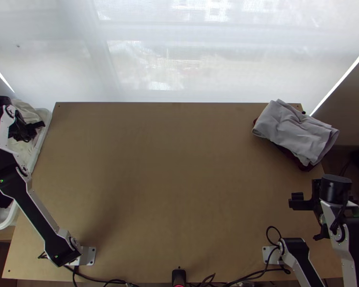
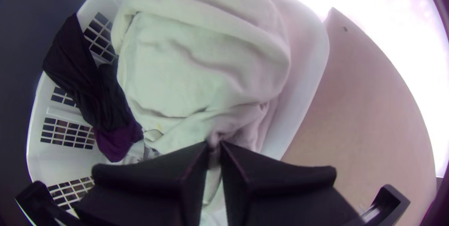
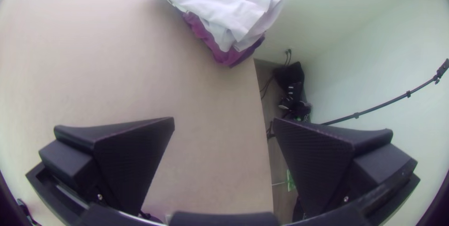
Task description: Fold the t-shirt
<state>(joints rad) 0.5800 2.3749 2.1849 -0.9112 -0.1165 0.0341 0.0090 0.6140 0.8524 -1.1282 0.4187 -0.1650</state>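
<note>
The right jaws (image 3: 223,123) are held wide and empty, well apart from the basket. By the nearer left jaws (image 2: 214,145), set narrow, white cloth (image 2: 187,67), presumably the t-shirt, is pinched; it is bunched in the laundry basket (image 2: 301,90), left of the table (image 1: 179,191).
</note>
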